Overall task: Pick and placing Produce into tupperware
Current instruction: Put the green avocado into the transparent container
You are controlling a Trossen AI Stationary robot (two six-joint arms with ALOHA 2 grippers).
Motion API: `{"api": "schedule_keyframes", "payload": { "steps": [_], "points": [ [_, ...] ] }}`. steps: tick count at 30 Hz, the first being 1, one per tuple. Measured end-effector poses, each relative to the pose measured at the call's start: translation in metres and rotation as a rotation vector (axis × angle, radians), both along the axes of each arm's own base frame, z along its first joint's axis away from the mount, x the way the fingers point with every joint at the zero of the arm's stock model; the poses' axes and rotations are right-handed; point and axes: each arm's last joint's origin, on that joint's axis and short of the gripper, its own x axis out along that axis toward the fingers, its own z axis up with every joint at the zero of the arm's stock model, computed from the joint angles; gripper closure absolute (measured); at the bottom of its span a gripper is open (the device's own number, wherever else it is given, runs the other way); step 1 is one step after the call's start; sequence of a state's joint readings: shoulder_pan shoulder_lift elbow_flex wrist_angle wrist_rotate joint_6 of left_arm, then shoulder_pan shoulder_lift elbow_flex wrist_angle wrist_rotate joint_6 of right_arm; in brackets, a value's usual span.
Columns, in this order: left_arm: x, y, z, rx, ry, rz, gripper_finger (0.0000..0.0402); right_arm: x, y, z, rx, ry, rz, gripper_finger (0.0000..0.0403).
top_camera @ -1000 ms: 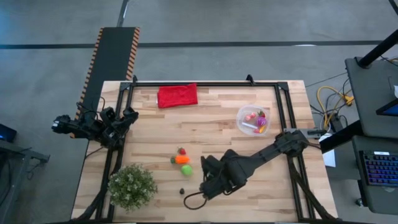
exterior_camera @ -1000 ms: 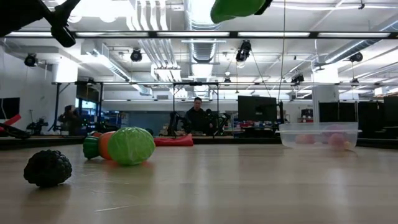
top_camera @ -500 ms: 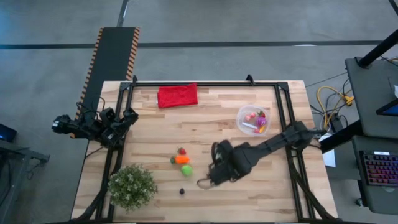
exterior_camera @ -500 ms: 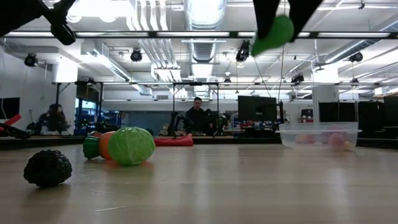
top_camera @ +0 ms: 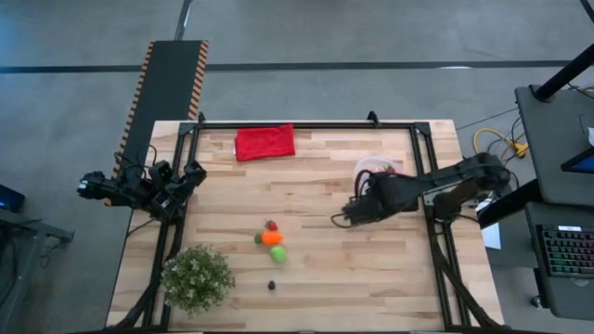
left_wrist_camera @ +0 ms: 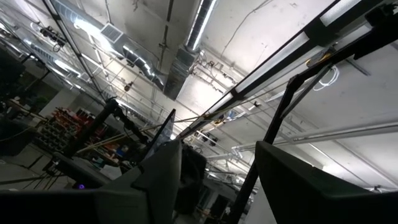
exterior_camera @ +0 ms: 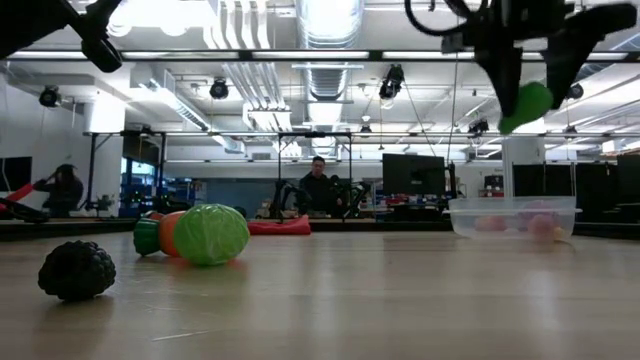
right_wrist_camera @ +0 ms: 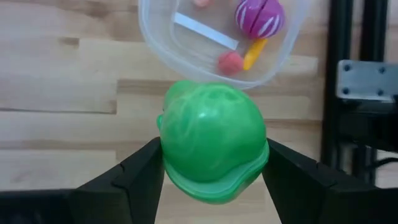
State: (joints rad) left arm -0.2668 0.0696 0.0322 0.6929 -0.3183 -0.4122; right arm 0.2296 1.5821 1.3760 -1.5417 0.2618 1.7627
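Note:
My right gripper [top_camera: 354, 213] hangs over the table just near of the tupperware [top_camera: 370, 165], a clear round tub with pink, magenta and yellow pieces inside. It is shut on a green produce piece [right_wrist_camera: 213, 140], which the low view shows high above the tabletop [exterior_camera: 527, 103]. A strawberry [top_camera: 271, 225], an orange piece [top_camera: 271, 237], a green piece [top_camera: 278, 252] and a dark berry [top_camera: 272, 285] lie on the table's middle. My left gripper [left_wrist_camera: 217, 186] waits open over the table's left side [top_camera: 186, 176], pointing up at the ceiling. My right gripper pinches the green piece by its two opposite sides [right_wrist_camera: 166, 149] between its two fingers [right_wrist_camera: 140, 177]. The fingers come from above, pointing steeply down. The piece is lifted clear of the table, just short of the tub's rim [right_wrist_camera: 205, 79].
A red cloth [top_camera: 264, 142] lies at the far edge. A bushy potted plant [top_camera: 197, 276] stands at the near left corner. The black frame rails [top_camera: 419, 158] run along the table's sides beside the tub. A person [exterior_camera: 317, 190] sits in the room behind.
My right gripper has swung from the table's near middle toward the right and far side, up to the tub, carrying the green piece clear of the table. Its wrist has rolled on the way. The produce on the table has stayed put.

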Motion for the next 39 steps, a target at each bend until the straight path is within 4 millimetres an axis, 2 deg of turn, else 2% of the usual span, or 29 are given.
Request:
{"api": "schedule_keyframes", "payload": {
  "steps": [11, 20, 27, 33, 39],
  "points": [
    [0.000, 0.000, 0.000, 0.006, -0.002, -0.010, 0.0210, -0.019, -0.049, -0.033, 0.047, 0.038, -0.062, 0.0164],
    [0.000, -0.001, 0.000, 0.016, -0.006, -0.025, 0.0210, -0.029, -0.091, -0.062, 0.109, -0.058, -0.147, 0.0165],
    [0.000, -0.001, 0.000, 0.013, -0.002, -0.018, 0.0210, -0.034, -0.110, -0.068, 0.147, -0.052, -0.120, 0.0164],
    [0.000, -0.001, 0.000, 0.012, -0.002, -0.017, 0.0210, -0.039, -0.119, -0.078, 0.158, -0.035, -0.104, 0.0161],
    [0.000, -0.001, 0.000, 0.011, -0.002, -0.015, 0.0210, -0.042, -0.120, -0.083, 0.170, -0.025, -0.084, 0.0139]
  ]
}}
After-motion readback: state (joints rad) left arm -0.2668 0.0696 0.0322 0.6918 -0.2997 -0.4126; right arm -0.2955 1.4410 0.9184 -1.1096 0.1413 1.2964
